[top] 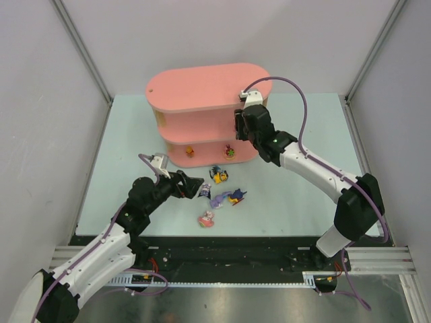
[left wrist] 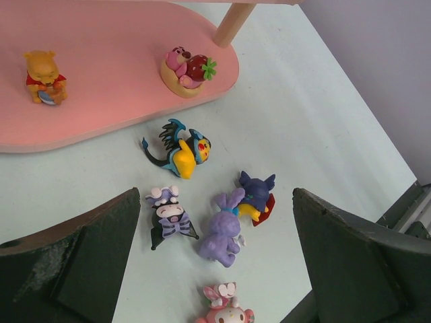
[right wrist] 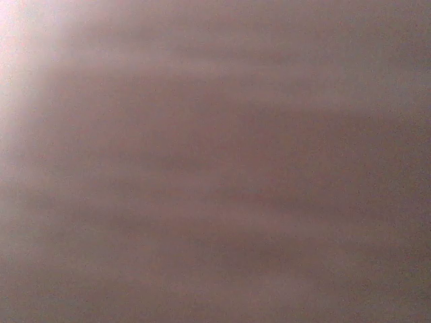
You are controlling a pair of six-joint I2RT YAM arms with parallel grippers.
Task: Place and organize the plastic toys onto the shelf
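Note:
The pink shelf (top: 202, 87) stands at the back of the table. On its bottom board (left wrist: 101, 114) sit a yellow bear toy (left wrist: 44, 77) and a pink strawberry toy (left wrist: 189, 69). Several plastic toys lie on the table before it: a blue-yellow one (left wrist: 180, 151), a black-eared one (left wrist: 170, 217), a purple rabbit (left wrist: 224, 229), a navy-red one (left wrist: 256, 195) and a pink one (left wrist: 227, 306). My left gripper (left wrist: 214, 198) hovers open to the left of the rabbit, holding nothing. My right gripper (top: 239, 128) is pushed in at the shelf's middle tier, right end; its wrist view is only a pink-brown blur.
The pale green table (top: 296, 182) is walled by grey panels on the left, back and right. A light wooden post (left wrist: 232, 20) rises from the shelf's bottom board near the strawberry toy. The right arm (top: 316, 171) stretches across the table's right side.

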